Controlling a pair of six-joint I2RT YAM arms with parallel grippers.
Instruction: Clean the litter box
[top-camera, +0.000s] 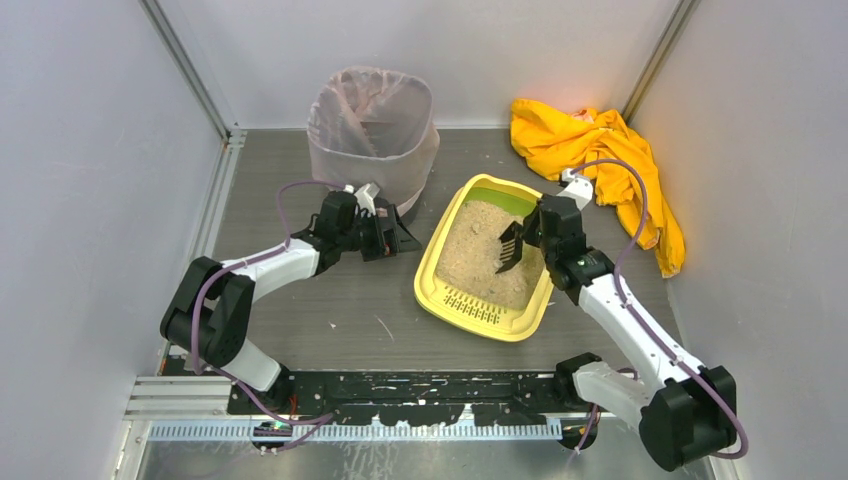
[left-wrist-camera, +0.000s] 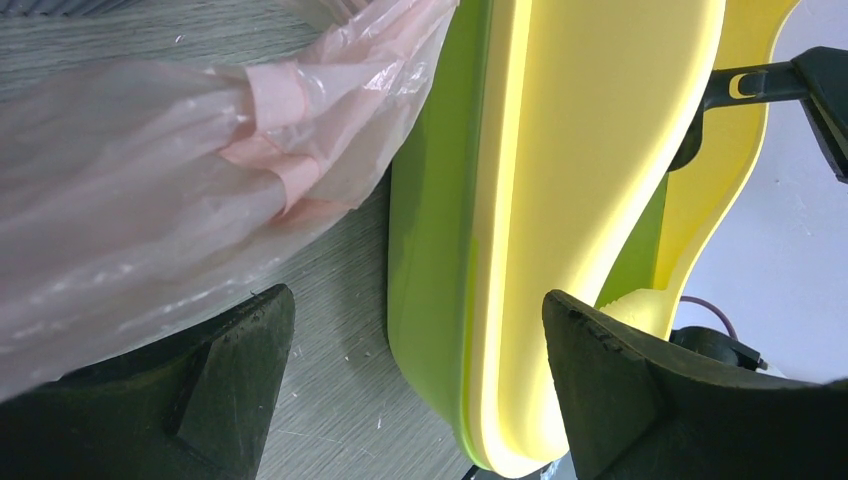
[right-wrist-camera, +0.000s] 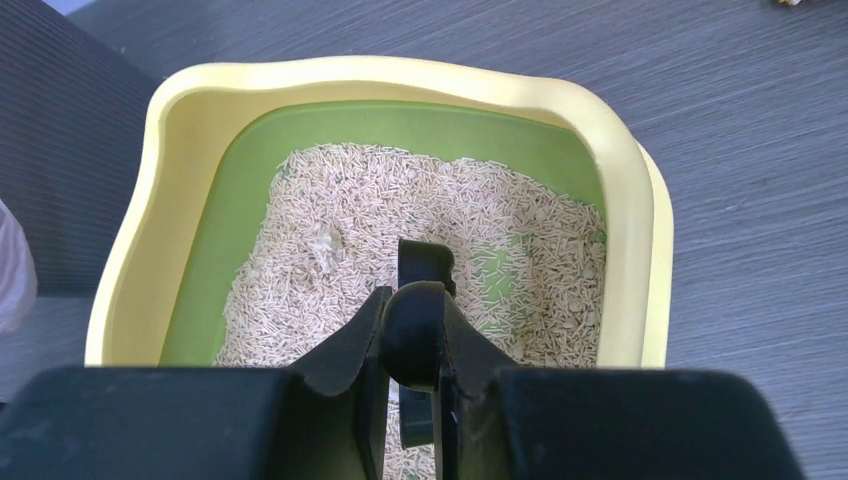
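The yellow litter box (top-camera: 500, 322) with its green inner rim lies slanted at mid-table, holding beige litter (right-wrist-camera: 400, 210). My right gripper (top-camera: 535, 228) hangs over its right side, shut on the round handle of a black slotted scoop (top-camera: 510, 248). In the right wrist view the handle (right-wrist-camera: 415, 335) sits clamped in the right gripper (right-wrist-camera: 410, 310), and the scoop's neck (right-wrist-camera: 425, 262) points down into the litter. A pale clump (right-wrist-camera: 325, 245) lies left of it. My left gripper (top-camera: 395, 238) stands open beside the box's left rim. In the left wrist view the box's corner (left-wrist-camera: 560, 200) lies between the spread fingers of the left gripper (left-wrist-camera: 415, 380).
A tall bin lined with a translucent pinkish bag (top-camera: 372, 130) stands just behind the left gripper, its bag (left-wrist-camera: 150, 200) close to the left finger. A crumpled yellow cloth (top-camera: 590, 150) lies at the back right. Grey walls close in three sides.
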